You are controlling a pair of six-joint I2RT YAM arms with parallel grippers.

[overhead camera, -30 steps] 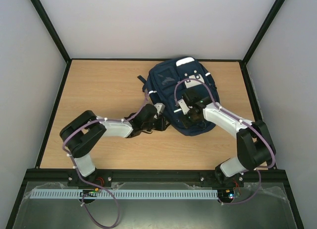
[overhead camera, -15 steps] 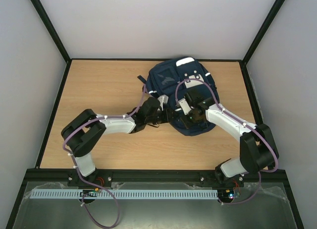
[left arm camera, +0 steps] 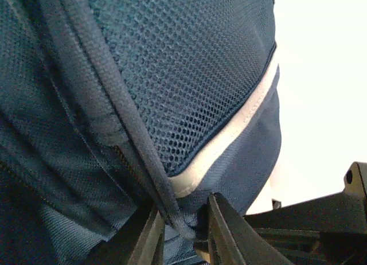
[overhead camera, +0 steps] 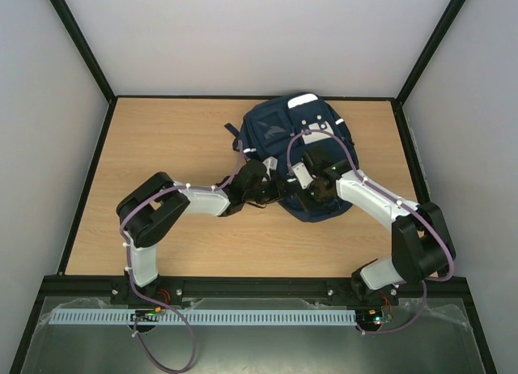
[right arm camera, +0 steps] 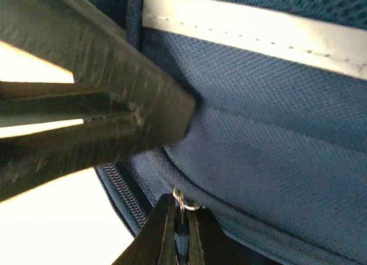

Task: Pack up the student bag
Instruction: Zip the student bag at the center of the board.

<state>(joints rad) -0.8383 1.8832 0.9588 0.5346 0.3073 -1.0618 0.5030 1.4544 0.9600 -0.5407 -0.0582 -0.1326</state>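
While the step in hand is judged to be the opening of the student bag (overhead camera: 283,135), items are listed by view.

Top external — bag lying flat slightly right of the middle of the worktop (overhead camera: 178,147); left arm (overhead camera: 202,200) and right arm (overhead camera: 368,196) laid onto its near edge; finger detail not shown.

Left wrist — left fingers (left arm camera: 150,239) set narrowly either side of a dark strap (left arm camera: 114,110) below mesh (left arm camera: 189,64); a firm pinch cannot be confirmed.

Right wrist — right fingers (right arm camera: 163,230) closed on the zip pull (right arm camera: 182,203), seen only here.

Next move, as judged: pull to be drawn along the zip track (right arm camera: 123,190) while the fabric is held taut.
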